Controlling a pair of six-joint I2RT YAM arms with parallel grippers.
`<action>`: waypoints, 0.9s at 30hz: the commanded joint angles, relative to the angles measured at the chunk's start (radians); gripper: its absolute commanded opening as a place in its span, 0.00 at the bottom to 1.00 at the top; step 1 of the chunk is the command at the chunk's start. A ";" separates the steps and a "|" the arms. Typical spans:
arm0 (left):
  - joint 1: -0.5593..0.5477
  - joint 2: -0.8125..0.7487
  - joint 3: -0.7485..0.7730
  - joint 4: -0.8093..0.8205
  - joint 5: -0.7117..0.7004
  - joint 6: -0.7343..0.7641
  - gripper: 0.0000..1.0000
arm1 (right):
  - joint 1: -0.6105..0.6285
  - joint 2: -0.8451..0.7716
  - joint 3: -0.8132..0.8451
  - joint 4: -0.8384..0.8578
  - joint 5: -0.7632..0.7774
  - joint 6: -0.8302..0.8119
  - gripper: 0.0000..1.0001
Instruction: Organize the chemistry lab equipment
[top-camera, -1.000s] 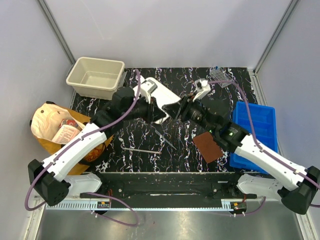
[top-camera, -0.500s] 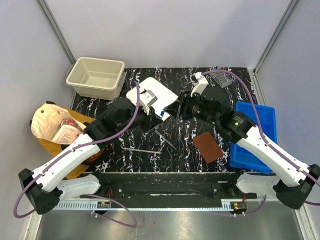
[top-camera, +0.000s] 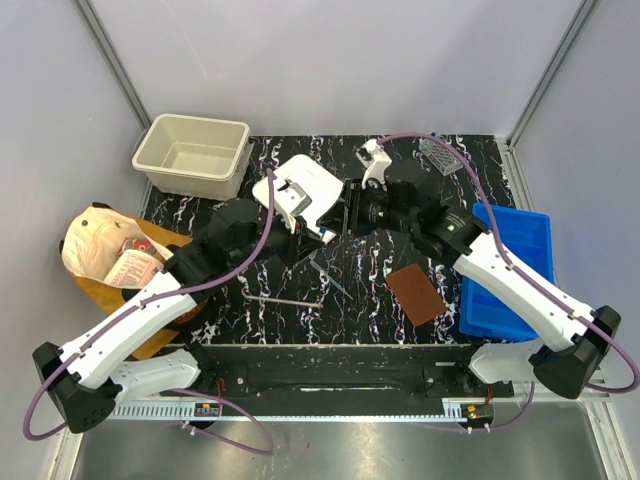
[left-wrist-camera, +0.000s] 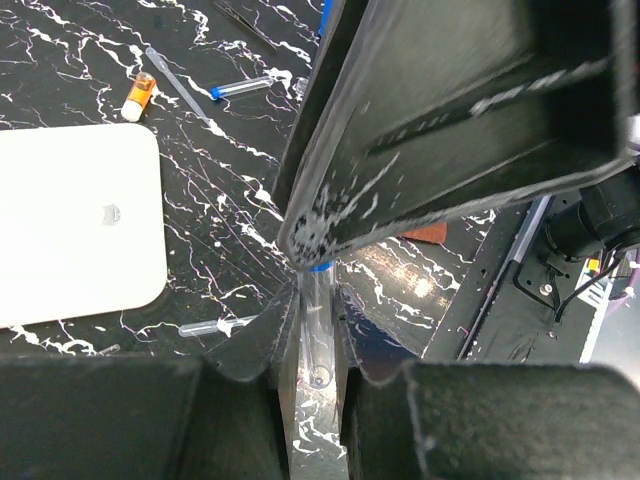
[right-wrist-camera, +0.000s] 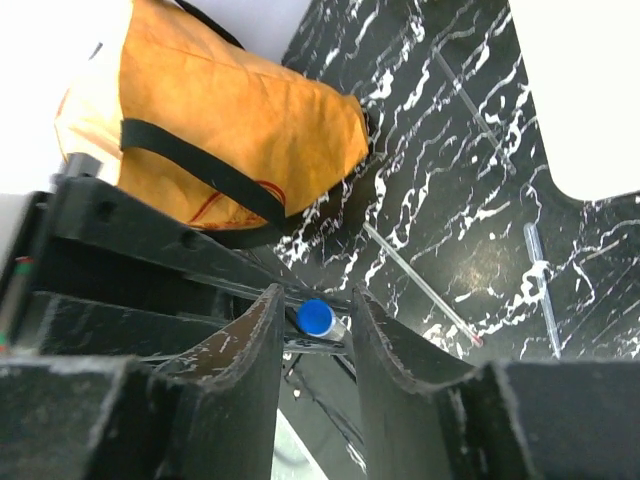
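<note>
Over black marbled tabletop (top-camera: 370, 290) your left gripper (left-wrist-camera: 312, 305) pinched a clear blue-capped tube (left-wrist-camera: 318, 345) between the right gripper's (right-wrist-camera: 316, 300) spread fingers (right-wrist-camera: 245, 345); you needed those closed before releasing.

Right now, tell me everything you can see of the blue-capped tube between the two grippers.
The tube is slim and clear, plastic or glass by its look, and seemingly empty. One end is closed by a round blue cap. The left gripper pinches its body from both sides and holds it. The right gripper straddles the capped end with a gap visible on each side, so it does not seem to grip it yet.
</note>
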 joint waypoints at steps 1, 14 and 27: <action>-0.003 -0.019 0.000 0.071 -0.007 0.014 0.02 | -0.009 0.022 0.038 -0.026 -0.055 -0.004 0.35; -0.003 -0.014 0.004 0.057 -0.079 0.000 0.56 | -0.034 -0.009 0.024 -0.029 0.016 -0.039 0.09; -0.005 -0.100 0.009 -0.083 -0.318 -0.021 0.99 | -0.408 0.156 0.105 0.101 0.395 -0.429 0.14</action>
